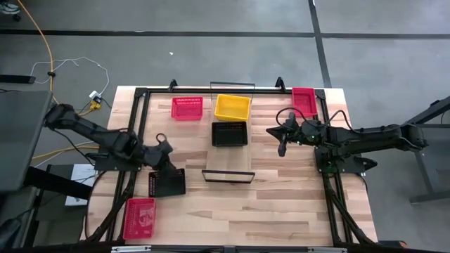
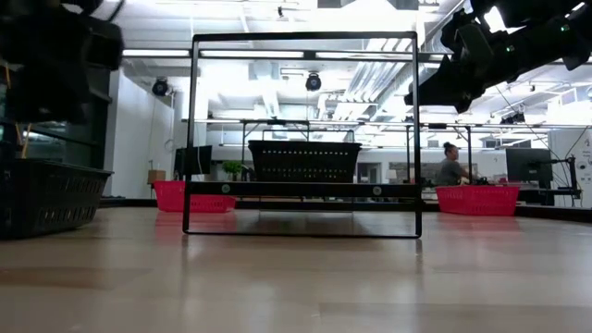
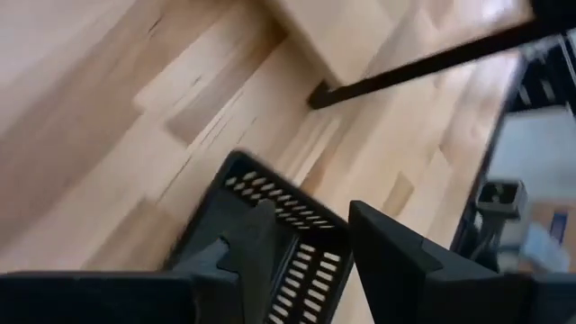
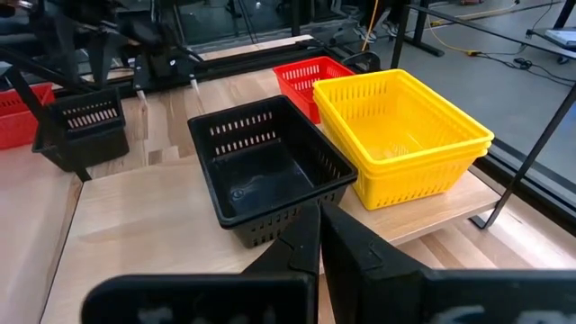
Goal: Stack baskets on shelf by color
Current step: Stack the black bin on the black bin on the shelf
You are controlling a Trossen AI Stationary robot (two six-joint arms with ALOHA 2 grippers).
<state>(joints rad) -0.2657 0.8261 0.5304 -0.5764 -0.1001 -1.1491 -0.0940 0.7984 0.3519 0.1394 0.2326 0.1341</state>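
Observation:
The shelf (image 1: 229, 158) lies mid-table and carries a yellow basket (image 1: 232, 107) at its far end and a black basket (image 1: 229, 133) beside it. Red baskets rest on the table at the far left (image 1: 187, 107), far right (image 1: 304, 100) and near left (image 1: 138, 218). My left gripper (image 1: 166, 163) is part open above a second black basket (image 1: 167, 182) left of the shelf's near end. My right gripper (image 1: 283, 143) is shut and empty, right of the shelf's black basket; it also shows in the right wrist view (image 4: 319, 236). My left gripper does not hold the black basket; both fingers are above it. The fingers come slanting down from the table's left. The basket rests on the table.
The shelf's black wire end frame (image 2: 302, 134) stands at its near end, with bare plank (image 1: 228, 160) behind it. Bare tabletop (image 1: 267, 211) lies toward the near edge. A person (image 2: 451, 165) sits in the room beyond the table.

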